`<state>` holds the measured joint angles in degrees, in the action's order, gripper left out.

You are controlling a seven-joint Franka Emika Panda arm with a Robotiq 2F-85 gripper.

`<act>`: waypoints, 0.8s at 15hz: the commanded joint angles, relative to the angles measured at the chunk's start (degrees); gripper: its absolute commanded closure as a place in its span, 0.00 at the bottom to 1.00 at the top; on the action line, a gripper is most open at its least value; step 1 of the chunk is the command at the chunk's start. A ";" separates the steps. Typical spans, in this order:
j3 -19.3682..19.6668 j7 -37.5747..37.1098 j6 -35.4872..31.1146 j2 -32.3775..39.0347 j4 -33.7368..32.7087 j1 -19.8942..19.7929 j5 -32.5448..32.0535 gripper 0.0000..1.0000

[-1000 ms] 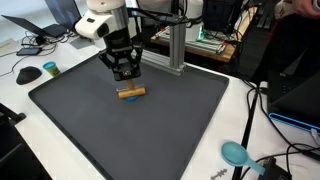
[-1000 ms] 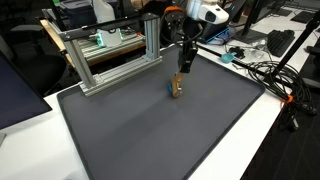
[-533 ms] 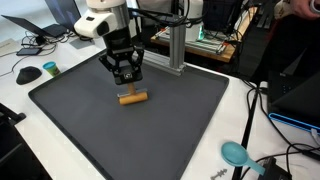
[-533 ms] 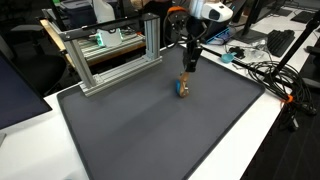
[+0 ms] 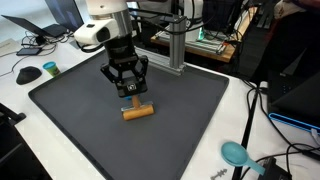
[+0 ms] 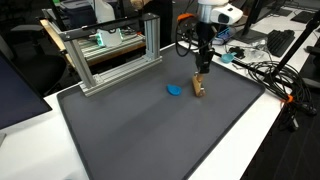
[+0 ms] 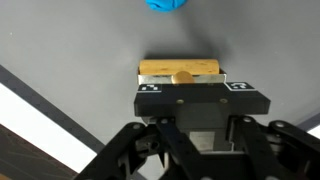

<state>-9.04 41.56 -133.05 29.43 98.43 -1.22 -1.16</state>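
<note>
**Wooden roller clamped in gripper over grey mat**

1. Tool state. The gripper (image 5: 128,95) points straight down over the mat (image 5: 90,135). Its jaws are partly closed and are clamped on the roller (image 5: 137,112). The wrist view shows the roller (image 7: 180,68) just ahead of the fingertips, with a round wooden knob (image 7: 182,75) against its near edge at the gripper's centre line.

2. Roller position. In both exterior views the roller hangs directly under the gripper, over the middle of the mat and towards the far edge. Its underside is very close to the mat. Whether it touches cannot be told.

3. Roller orientation. The roller is a short bar lying level. In the wrist view its long axis runs left to right across the picture. In an exterior view (image 5: 137,112) the axis again runs roughly left to right, with the right end slightly higher in the picture. In an exterior view (image 6: 199,86) the bar is seen nearly end-on, so the axis points towards and away from that camera.

4. Surroundings. A blue disc (image 6: 174,88) lies flat on the mat just beside the roller, apart from it. In the wrist view the disc (image 7: 165,4) sits beyond the roller, at the top edge. An aluminium frame (image 6: 110,55) stands at the mat's far edge.
</note>
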 commanded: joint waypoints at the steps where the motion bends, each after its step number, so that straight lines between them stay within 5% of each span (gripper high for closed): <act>1: -0.94 0.02 0.37 -0.15 0.78 -1.63 3.83 0.78; 7: -0.40 -7.74 1.53 -10.70 7.34 -3.93 11.32 0.78; 12: 3.16 -24.86 8.77 -18.13 10.18 -1.64 9.72 0.78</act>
<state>-7.79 24.59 -128.31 17.08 104.96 -4.18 8.09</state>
